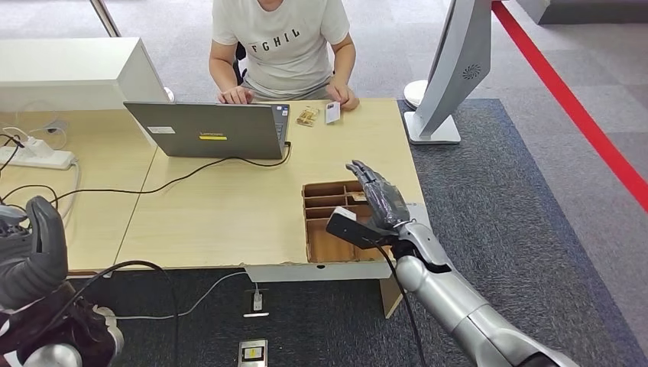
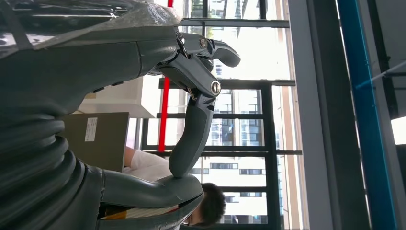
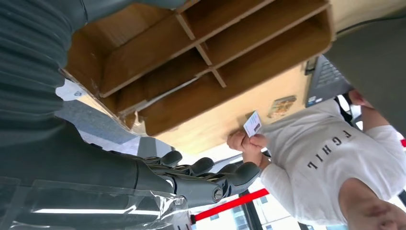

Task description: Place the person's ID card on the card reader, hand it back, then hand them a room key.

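Across the table a person in a white T-shirt (image 1: 279, 42) pinches a white ID card (image 1: 332, 112) upright on the far table edge. The same card (image 3: 252, 124) sits between their fingers (image 3: 246, 141) in the right wrist view. My right hand (image 1: 378, 195) hovers over a brown cardboard divider box (image 1: 315, 248), fingers straight and apart, holding nothing, well short of the card. Its fingers (image 3: 201, 175) reach past the box compartments (image 3: 143, 57). My left hand (image 1: 34, 252) is raised at the near left, off the table; its fingers (image 2: 198, 86) are bent and empty.
An open grey laptop (image 1: 206, 130) stands between me and the person, its cable trailing across the table. A small yellowish patterned item (image 1: 308, 115) lies beside the card. A white monitor stand (image 1: 432, 126) is at the far right, a power strip (image 1: 34, 157) at the left.
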Controlling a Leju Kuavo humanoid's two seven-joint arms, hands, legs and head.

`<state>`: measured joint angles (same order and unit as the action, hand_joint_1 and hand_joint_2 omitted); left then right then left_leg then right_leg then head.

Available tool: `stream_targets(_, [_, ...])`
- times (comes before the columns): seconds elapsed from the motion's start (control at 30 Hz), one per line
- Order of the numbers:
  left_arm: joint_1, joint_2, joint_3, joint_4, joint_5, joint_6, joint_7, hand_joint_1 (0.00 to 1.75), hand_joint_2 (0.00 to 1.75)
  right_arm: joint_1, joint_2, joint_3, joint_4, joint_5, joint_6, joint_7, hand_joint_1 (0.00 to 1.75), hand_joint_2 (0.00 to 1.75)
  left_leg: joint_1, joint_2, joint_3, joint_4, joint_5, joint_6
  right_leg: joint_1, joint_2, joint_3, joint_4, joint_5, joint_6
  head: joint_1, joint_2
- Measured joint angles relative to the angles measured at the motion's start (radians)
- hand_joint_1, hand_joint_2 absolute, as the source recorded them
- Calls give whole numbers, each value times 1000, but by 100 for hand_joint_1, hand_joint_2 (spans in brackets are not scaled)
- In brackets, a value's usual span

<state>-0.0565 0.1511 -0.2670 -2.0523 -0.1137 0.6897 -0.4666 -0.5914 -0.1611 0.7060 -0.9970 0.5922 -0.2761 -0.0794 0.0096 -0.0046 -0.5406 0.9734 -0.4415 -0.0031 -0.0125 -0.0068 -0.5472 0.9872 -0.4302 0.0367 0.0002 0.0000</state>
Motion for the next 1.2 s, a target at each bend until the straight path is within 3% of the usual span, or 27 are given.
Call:
stream_targets(0.17, [11, 0, 0, 0, -5, 0, 0, 0, 175, 10, -18, 8, 27, 11, -4, 26, 1, 175, 0, 0, 0, 0, 0, 0, 0, 0, 0, 0, 0, 0, 0, 0])
stream_targets(0.27, [22, 0, 4, -2, -14, 0, 4, 0, 175, 21, -32, 11, 35, 15, -2, 34, 21, 175, 0, 0, 0, 0, 0, 0, 0, 0, 0, 0, 0, 0, 0, 0])
stream_targets(0.3, [26, 0, 7, -3, -18, 0, 5, 0, 175, 25, -36, 12, 38, 16, -1, 34, 41, 175, 0, 0, 0, 0, 0, 0, 0, 0, 0, 0, 0, 0, 0, 0])
stream_targets(0.4, [42, 0, 15, -12, -32, 0, 13, 0, 175, 30, -44, 14, 46, 20, 3, 35, 145, 175, 0, 0, 0, 0, 0, 0, 0, 0, 0, 0, 0, 0, 0, 0])
stream_targets(0.43, [47, 0, 16, -16, -35, 0, 16, 0, 175, 31, -46, 15, 48, 21, 4, 35, 168, 175, 0, 0, 0, 0, 0, 0, 0, 0, 0, 0, 0, 0, 0, 0])
stream_targets(0.53, [58, 0, 19, -26, -47, 0, 24, 0, 175, 30, -47, 17, 52, 24, 5, 34, 175, 175, 0, 0, 0, 0, 0, 0, 0, 0, 0, 0, 0, 0, 0, 0])
stream_targets(1.2, [75, 0, 38, -50, -65, 0, 38, 0, 175, 20, -45, 24, 53, 27, -7, 16, 175, 175, 0, 0, 0, 0, 0, 0, 0, 0, 1, 0, 0, 0, 0, 0])
